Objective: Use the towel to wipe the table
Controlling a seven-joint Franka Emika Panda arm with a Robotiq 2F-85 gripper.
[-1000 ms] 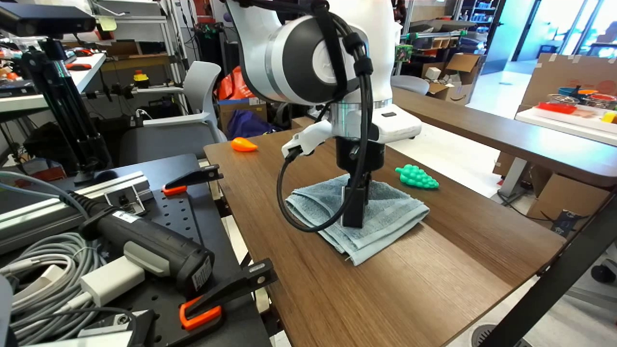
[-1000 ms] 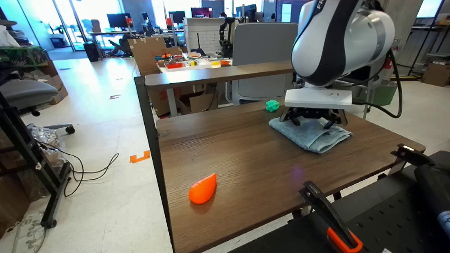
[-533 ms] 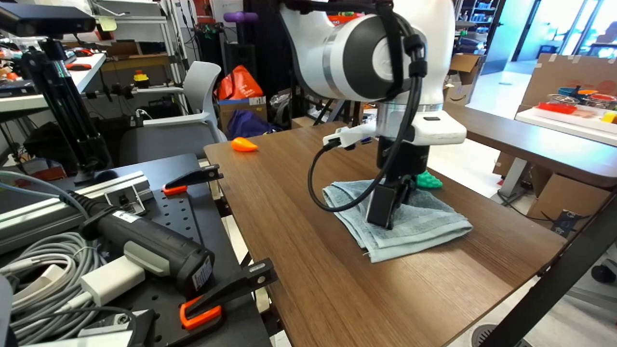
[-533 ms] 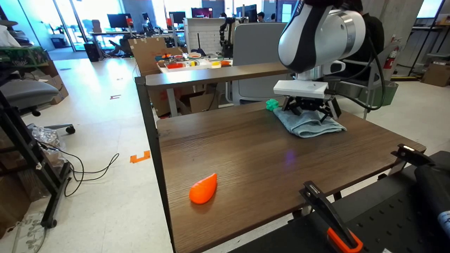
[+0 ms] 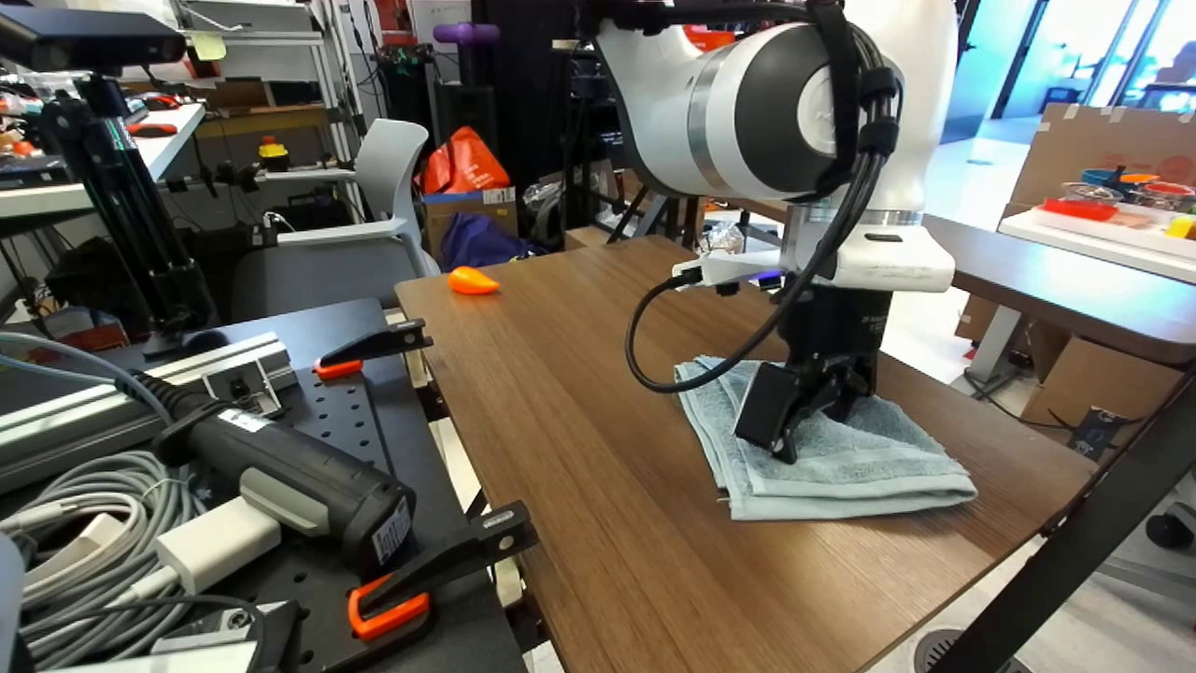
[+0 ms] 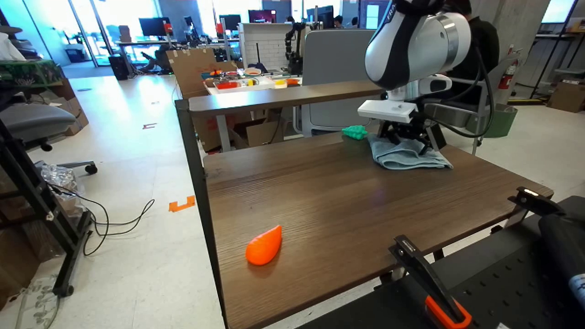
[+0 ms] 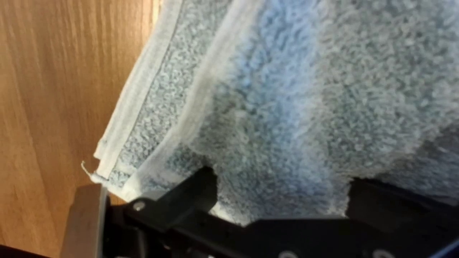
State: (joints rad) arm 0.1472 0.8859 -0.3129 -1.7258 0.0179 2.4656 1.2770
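The pale grey-blue folded towel (image 5: 869,477) lies rumpled on the brown wood-grain table (image 5: 598,411). It also shows in an exterior view (image 6: 406,161) near the table's far edge and fills most of the wrist view (image 7: 269,100). My gripper (image 5: 811,432) is down on the towel, tilted, its fingers spread wide apart. In the wrist view the gripper (image 7: 282,186) has both fingertips pressed into the cloth, with towel surface between them. The exact contact of the tips is hidden by the cloth.
A green bumpy object (image 6: 355,132) lies beside the towel at the table edge. An orange drop-shaped object (image 6: 264,246) lies at another corner. Black clamps (image 5: 448,551) stick over the near edge. A black post (image 6: 196,183) rises at a table end. A chair (image 6: 338,73) stands behind.
My gripper and the towel have slid together across the table, away from the clamped edge. The gripper has tilted and turned. The green object has turned in place beside the towel.
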